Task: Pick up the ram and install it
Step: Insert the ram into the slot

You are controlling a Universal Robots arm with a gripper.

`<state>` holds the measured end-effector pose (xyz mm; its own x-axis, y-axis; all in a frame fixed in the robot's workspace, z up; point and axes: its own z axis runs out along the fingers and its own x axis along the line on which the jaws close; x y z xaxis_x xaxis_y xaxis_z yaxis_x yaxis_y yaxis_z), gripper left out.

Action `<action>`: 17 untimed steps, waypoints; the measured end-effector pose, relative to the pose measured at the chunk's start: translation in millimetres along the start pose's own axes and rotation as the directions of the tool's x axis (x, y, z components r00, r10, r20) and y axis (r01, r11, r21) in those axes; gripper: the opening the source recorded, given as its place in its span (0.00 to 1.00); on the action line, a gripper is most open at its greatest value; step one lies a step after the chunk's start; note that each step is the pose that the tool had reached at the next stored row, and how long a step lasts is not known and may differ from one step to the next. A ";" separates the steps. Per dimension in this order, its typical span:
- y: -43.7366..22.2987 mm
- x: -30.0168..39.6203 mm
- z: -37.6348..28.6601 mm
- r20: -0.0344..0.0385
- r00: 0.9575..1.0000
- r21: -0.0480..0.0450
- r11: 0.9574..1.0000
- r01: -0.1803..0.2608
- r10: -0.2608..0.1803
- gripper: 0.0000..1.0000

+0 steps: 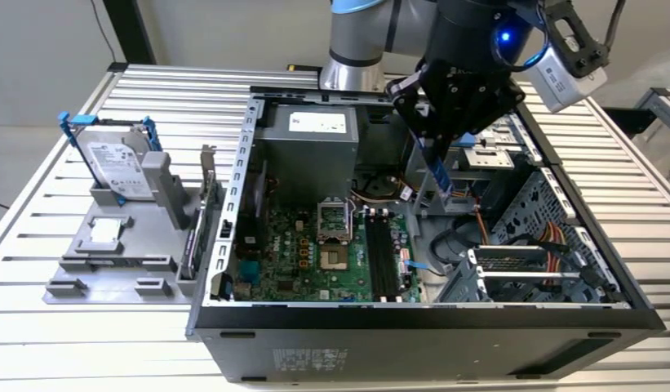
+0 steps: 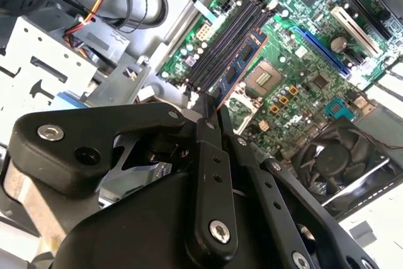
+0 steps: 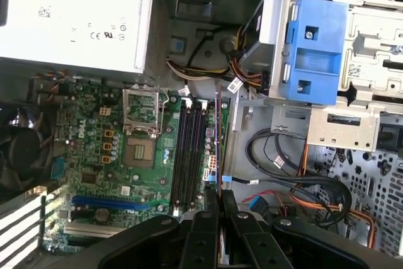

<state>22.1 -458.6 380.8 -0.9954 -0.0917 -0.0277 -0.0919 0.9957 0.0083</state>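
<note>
The ram (image 1: 439, 173) hangs in the air inside the open computer case (image 1: 237, 175), pinched at its upper end by the jaws, which are closed on it. It is clear of the board and not in any slot. The case stands on the desk (image 1: 51, 212) toward the exterior view's right edge.

In the first wrist view I see the ram (image 3: 217, 146) edge-on, running alongside the black memory slots (image 3: 189, 155), just off the outermost one rather than over it. In the second wrist view the ram (image 2: 242, 61) lies over the board between the slots (image 2: 220, 39) and the processor socket (image 2: 267, 77).

My worries from here:
- In the exterior view the stick looks tilted rather than plumb. If it goes down like that, one corner would meet the slot first and it could jam or bend.
- The grip is on one end only, so pushing could make it pivot or slip in the jaws.
- I cannot tell whether the slot's end clips are open, or whether the notch faces the right way. Either would stop it seating.
- Loose cables (image 3: 296, 184) lie near the slots and could snag.
</note>
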 end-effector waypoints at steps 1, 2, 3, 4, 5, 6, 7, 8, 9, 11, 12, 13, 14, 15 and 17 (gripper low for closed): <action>0.0 -0.4 0.8 0.000 1.000 0.000 1.000 0.000 0.000 0.00; -0.1 -0.9 1.5 0.000 1.000 0.000 1.000 0.000 0.000 0.00; -0.2 -1.5 2.2 0.000 1.000 0.000 1.000 0.000 0.000 0.00; -0.2 -2.2 2.9 -0.001 1.000 0.000 1.000 0.000 0.000 0.00; -0.3 -2.9 3.5 -0.001 1.000 0.000 1.000 0.000 0.000 0.00; -0.4 -3.7 4.1 -0.001 1.000 0.001 1.000 -0.001 0.001 0.00; -0.5 -4.4 4.7 -0.001 1.000 0.001 1.000 -0.001 0.001 0.00; -0.6 -5.5 5.5 -0.001 1.000 0.001 1.000 -0.001 0.001 0.00; -0.6 -6.3 6.1 -0.002 1.000 0.001 1.000 -0.001 0.001 0.00; -0.6 -6.3 6.4 -0.002 1.000 0.001 1.000 -0.001 0.001 0.00; -0.6 -6.3 6.4 -0.002 1.000 0.002 1.000 -0.001 0.001 0.00; -0.7 -6.3 6.4 -0.002 1.000 0.001 1.000 -0.001 0.001 0.00; -0.7 -6.3 6.5 -0.002 1.000 0.001 1.000 -0.001 0.001 0.00; -0.7 -6.3 6.5 -0.002 1.000 0.001 1.000 -0.001 0.001 0.00; -0.7 -6.4 6.6 -0.002 1.000 0.001 1.000 -0.002 0.002 0.00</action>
<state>28.7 -458.6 374.4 -0.9957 -0.0892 -0.0258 -0.0894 0.9960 0.0070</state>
